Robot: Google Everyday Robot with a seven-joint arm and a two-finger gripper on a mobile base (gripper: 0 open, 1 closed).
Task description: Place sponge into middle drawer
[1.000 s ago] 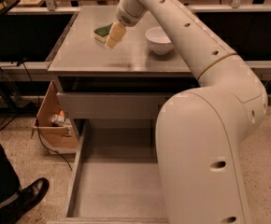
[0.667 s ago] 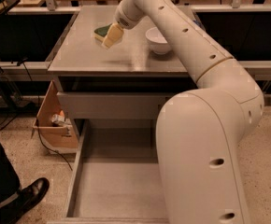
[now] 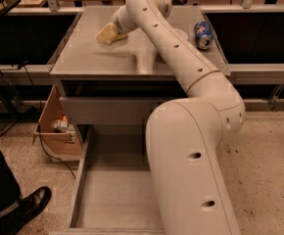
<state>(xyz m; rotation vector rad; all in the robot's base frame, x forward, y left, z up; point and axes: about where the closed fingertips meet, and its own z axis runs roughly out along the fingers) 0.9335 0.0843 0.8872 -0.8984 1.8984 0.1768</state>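
Observation:
My gripper (image 3: 109, 34) is a little above the table top (image 3: 93, 58), at the far left of the surface, right where the sponge lay. The sponge itself is hidden under the gripper; no green shows. The middle drawer (image 3: 113, 190) is pulled out wide open below the table, a grey tray with a bare floor, and my arm's big lower link covers its right part. A shut drawer with a plain grey front (image 3: 103, 109) sits above it.
A blue soda can (image 3: 202, 35) lies on its side at the table's far right. A cardboard box (image 3: 58, 127) with small items stands left of the cabinet. A person's leg and black shoe (image 3: 25, 207) are at the lower left.
The gripper moved slightly left and down over the sponge, which no longer shows. The arm swung left, covering the white bowl and uncovering the soda can.

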